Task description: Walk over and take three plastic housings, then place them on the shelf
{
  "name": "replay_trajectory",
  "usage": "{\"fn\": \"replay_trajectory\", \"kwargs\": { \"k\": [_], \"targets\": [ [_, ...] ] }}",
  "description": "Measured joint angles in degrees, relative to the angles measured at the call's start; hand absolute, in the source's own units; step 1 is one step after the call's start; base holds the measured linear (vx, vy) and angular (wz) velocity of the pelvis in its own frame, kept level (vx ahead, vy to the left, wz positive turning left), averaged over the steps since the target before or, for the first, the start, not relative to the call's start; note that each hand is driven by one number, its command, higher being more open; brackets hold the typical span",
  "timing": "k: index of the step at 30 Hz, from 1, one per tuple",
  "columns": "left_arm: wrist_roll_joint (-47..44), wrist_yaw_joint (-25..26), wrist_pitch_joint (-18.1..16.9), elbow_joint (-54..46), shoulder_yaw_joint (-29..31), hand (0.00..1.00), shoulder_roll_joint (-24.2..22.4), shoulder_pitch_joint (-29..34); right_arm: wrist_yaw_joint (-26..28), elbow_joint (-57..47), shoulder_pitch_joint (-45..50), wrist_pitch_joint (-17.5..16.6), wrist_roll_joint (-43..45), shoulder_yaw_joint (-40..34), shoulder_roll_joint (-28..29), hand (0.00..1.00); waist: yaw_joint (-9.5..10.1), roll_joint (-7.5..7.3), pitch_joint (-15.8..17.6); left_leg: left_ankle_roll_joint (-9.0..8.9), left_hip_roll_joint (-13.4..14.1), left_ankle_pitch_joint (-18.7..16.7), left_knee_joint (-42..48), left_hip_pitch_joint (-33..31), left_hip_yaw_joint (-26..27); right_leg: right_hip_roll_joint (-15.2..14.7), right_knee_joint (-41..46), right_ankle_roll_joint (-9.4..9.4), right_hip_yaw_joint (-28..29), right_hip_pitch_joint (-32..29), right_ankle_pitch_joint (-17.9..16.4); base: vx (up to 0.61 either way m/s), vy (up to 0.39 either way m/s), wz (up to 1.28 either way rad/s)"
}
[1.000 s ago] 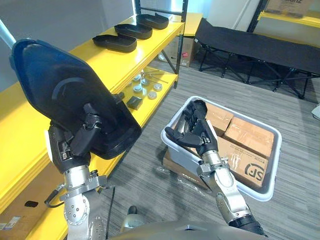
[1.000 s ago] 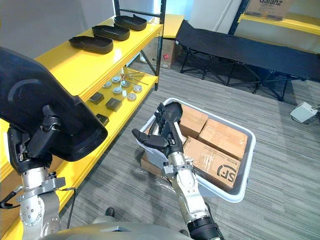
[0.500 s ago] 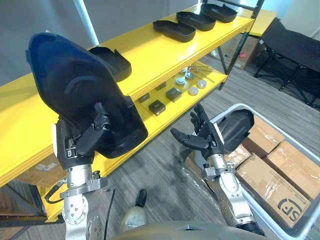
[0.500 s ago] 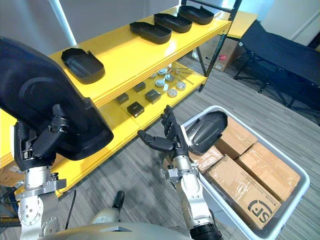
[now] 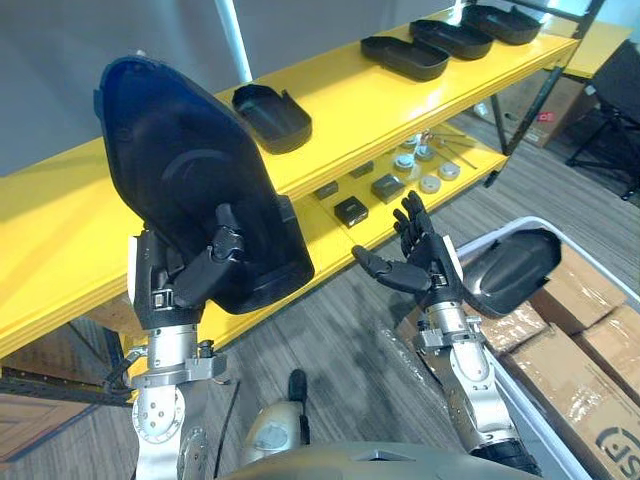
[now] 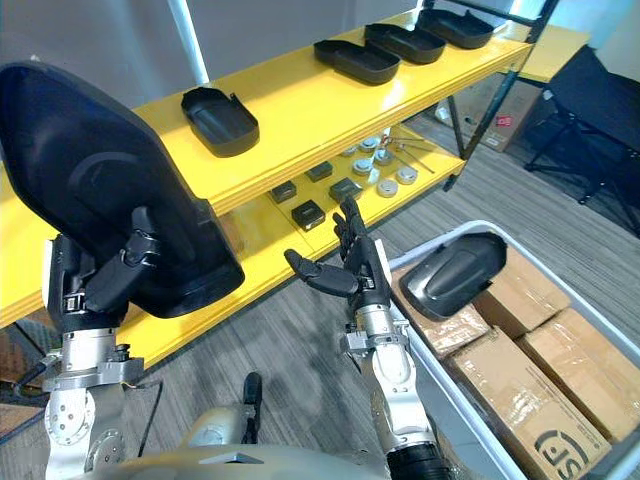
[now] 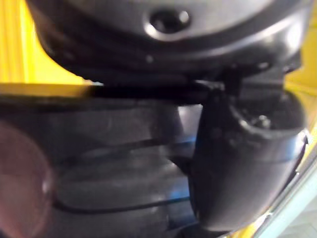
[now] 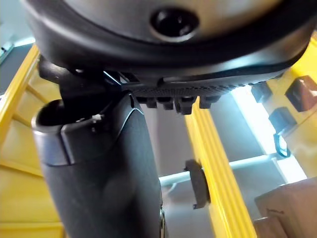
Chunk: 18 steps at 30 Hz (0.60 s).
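Since a moment ago the whole view has swung round to the shelf, and the right hand has come away from the bin. It now hangs in front of the shelf, empty, with its fingers spread wide. The left hand has fingers and thumb curled round the low edge of the big black housing, held upright just in front of the shelf. A nearest housing lies on the shelf top, and a spare housing lies in the bin.

I think the job now is putting the held one down. It is best to lift it over the top board, lay it flat on the bare yellow spot beside the nearest housing, and let go only once it rests.

One box in the bin has black print on it. I see no writing on the big black housing.
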Motion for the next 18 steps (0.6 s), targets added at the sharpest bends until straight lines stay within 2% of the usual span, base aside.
{"fn": "replay_trajectory", "kwargs": {
  "k": [1, 2, 3, 4, 5, 6, 7, 8, 9, 10, 11, 12, 13, 15, 16, 17, 18],
  "targets": [
    [-0.01, -0.38, 0.03, 0.12, 0.27, 0.00, -0.23, -0.04, -1.00, -0.31, -0.07, -0.87, -0.08, -0.19, 0.06, 1.00, -0.21, -0.32, 0.31, 0.63, -0.95, -2.25, 2.06, -0.23, 0.06, -0.87, 2.74, -3.81, -0.01, 0.78, 1.91, 0.15, 0.120, 0.43],
    [0.01, -0.57, 0.06, 0.31, 0.01, 0.00, -0.41, -0.12, -1.85, -0.40, 0.09, -1.15, 0.05, -0.40, -0.23, 1.00, -0.36, 0.22, 0.07, 1.25, -1.46, -3.21, 3.04, 0.01, -1.03, -2.39, 8.77, -6.91, 1.20, -1.31, 4.80, 0.18, 0.193, 0.48],
    [0.03, -1.13, -0.08, 0.18, 0.04, 0.00, 0.32, -0.28, -2.08, -0.40, 0.20, -1.70, 1.10, -0.96, 0.06, 1.00, -0.18, 0.30, -0.05, 2.06, -1.84, -4.08, 2.55, 1.50, -1.54, -4.24, 16.75, -11.08, 4.33, -5.15, 9.51, 0.14, 0.201, 0.37],
    [0.14, -1.07, -0.18, 0.08, 0.13, 0.00, 1.06, -0.55, -1.45, -0.41, 0.10, -2.27, 2.16, -1.35, 0.19, 1.00, -0.26, 0.23, -0.05, 2.48, -2.11, -4.62, 2.17, 2.35, -1.92, -4.71, 20.19, -11.12, 6.77, -6.91, 12.03, 0.22, 0.216, 0.37],
    [0.13, -0.32, -0.27, 0.12, 0.66, 0.00, 2.91, -1.72, -0.14, -0.72, -0.45, -3.41, 3.99, -1.70, 1.12, 1.00, -0.95, -0.10, 0.05, 3.37, -2.41, -5.13, 1.24, 3.56, -4.17, -3.72, 28.20, -7.83, 12.42, -10.85, 11.73, 0.32, 0.104, 0.60],
    [0.11, 0.63, -0.25, 1.02, 1.28, 0.00, 3.72, -3.88, 1.04, -1.66, -1.33, -4.27, 4.94, -1.71, 1.69, 1.00, -2.33, -0.12, 0.23, 4.56, -2.70, -4.88, 0.10, 5.37, -6.67, -0.09, 34.76, -7.01, 15.76, -14.12, 5.30, 0.33, 0.071, 0.71],
    [0.06, 0.96, -0.24, 1.73, 1.37, 0.00, 3.78, -5.10, 1.44, -2.38, -1.52, -4.57, 4.94, -1.77, 1.58, 1.00, -2.86, 0.32, 0.46, 4.65, -2.69, -4.96, -0.46, 6.47, -7.69, 1.92, 36.04, -6.93, 16.41, -14.93, 2.97, 0.31, 0.033, 0.80],
    [-0.18, 1.42, -0.24, 2.97, 1.32, 0.00, 4.02, -7.83, 1.71, -4.48, -1.81, -4.94, 4.85, -1.75, 1.38, 1.00, -3.39, 0.98, 0.77, 4.76, -2.74, -5.25, -1.50, 8.89, -9.44, 5.40, 34.82, -7.72, 16.41, -16.45, -0.47, 0.25, 0.047, 0.67],
    [-0.34, 1.94, -0.24, 3.87, 0.98, 0.00, 4.42, -10.39, 1.53, -6.30, -2.91, -5.84, 4.48, -1.60, 1.38, 1.00, -3.52, 1.34, 0.90, 4.59, -2.75, -5.70, -1.94, 10.44, -10.58, 7.89, 29.95, -8.52, 16.66, -18.35, -2.23, 0.23, 0.032, 0.65],
    [-0.33, 2.07, -0.23, 4.26, 0.90, 0.00, 4.50, -11.61, 1.46, -7.12, -3.83, -6.27, 4.45, -1.51, 1.34, 1.00, -3.70, 1.46, 0.84, 4.27, -2.71, -5.82, -2.00, 10.84, -11.31, 9.04, 26.72, -8.55, 17.18, -19.46, -2.24, 0.22, -0.013, 0.64],
    [-0.06, 2.99, -0.24, 5.16, 0.31, 0.00, 4.85, -13.83, 0.36, -8.90, -5.89, -6.98, 4.29, -1.10, 1.00, 1.00, -4.12, 1.57, 0.80, 3.68, -2.68, -6.31, -1.84, 11.22, -12.66, 11.05, 19.64, -7.95, 19.93, -21.25, -1.85, 0.20, -0.065, 0.86],
    [0.16, 4.23, -0.21, 6.06, -0.36, 0.00, 5.37, -15.22, -0.86, -10.17, -8.33, -7.08, 3.75, -1.07, 0.72, 1.00, -5.14, 1.58, 0.75, 3.04, -2.72, -6.76, -1.25, 11.27, -14.71, 12.43, 13.85, -6.41, 23.00, -22.56, -0.52, 0.20, -0.091, 0.95],
    [0.27, 4.88, -0.11, 6.49, -0.74, 0.00, 5.66, -15.66, -1.44, -10.80, -9.39, -7.16, 2.58, -1.15, 0.51, 1.00, -5.31, 1.54, 0.73, 2.55, -2.76, -7.08, -1.03, 11.41, -15.50, 12.64, 11.34, -5.63, 23.56, -22.73, 0.12, 0.19, -0.151, 0.94],
    [0.23, 5.76, 0.19, 7.47, -1.15, 0.00, 6.38, -15.91, -1.74, -12.10, -12.40, -7.45, 2.18, -1.29, -0.91, 1.00, -5.06, -0.01, -0.28, 0.45, -3.51, -9.44, 0.01, 11.77, -17.76, 12.67, 2.71, -6.48, 23.64, -20.90, 6.51, 0.26, -0.272, 0.73],
    [0.22, 6.36, 0.28, 7.95, -1.03, 0.00, 6.49, -15.64, -1.70, -12.36, -13.65, -7.48, 2.15, -1.31, -1.38, 1.00, -4.71, -0.91, -0.94, -0.13, -3.05, -12.12, 1.51, 11.59, -16.71, 12.24, -1.48, -5.83, 22.55, -18.38, 13.89, 0.22, -0.250, 0.57],
    [0.05, 6.39, 0.41, 8.51, -1.16, 0.00, 5.73, -15.46, -1.55, -12.36, -14.18, -7.42, 2.16, -1.33, -1.91, 1.00, -4.74, 0.43, -1.09, -0.41, -0.90, -13.48, 2.80, 11.17, -14.33, 13.23, -2.68, -6.21, 20.87, -16.87, 14.14, 0.24, -0.291, 0.68],
    [-0.08, 6.23, 0.62, 9.08, -1.19, 0.00, 4.71, -15.21, -1.41, -12.54, -14.93, -7.39, 2.21, -1.37, -3.56, 1.00, -4.94, 2.32, -2.04, -2.07, 3.52, -13.84, 4.10, 10.46, -8.68, 15.10, -5.86, -6.73, 18.26, -14.63, 14.76, 0.22, -0.207, 0.52]
  ]
}}
